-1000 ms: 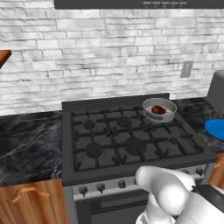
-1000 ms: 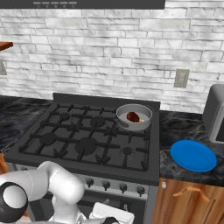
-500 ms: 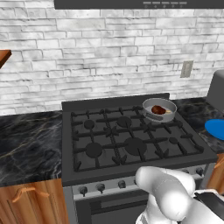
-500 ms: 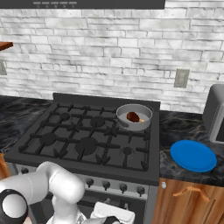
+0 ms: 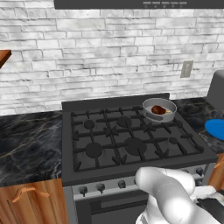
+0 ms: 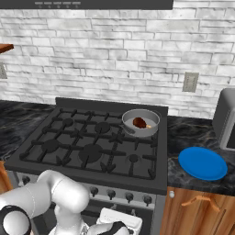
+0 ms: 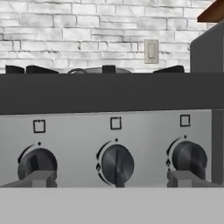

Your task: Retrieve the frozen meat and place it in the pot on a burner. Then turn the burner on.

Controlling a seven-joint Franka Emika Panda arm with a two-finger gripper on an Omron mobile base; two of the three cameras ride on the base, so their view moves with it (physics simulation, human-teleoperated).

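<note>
You have the frozen meat (image 5: pixel 159 110) lying inside the pot (image 5: pixel 159 109), which sits on the back right burner of the stove (image 5: pixel 131 140), just below the black back rail. From the right base camera the same pot (image 6: pixel 141 122) shows the dark red-brown lump (image 6: pixel 139 122) near its middle, with the blue plate (image 6: pixel 203 163) well apart on the dark counter to the right. Your gripper (image 7: pixel 113 179) is low in front of the stove, facing the control panel, with its jaws spread wide and holding nothing. One fingertip (image 7: pixel 38 178) stands before the left knob (image 7: pixel 37 162) and the other before the right knob (image 7: pixel 189 159), while the middle knob (image 7: pixel 116 164) sits between them.
</note>
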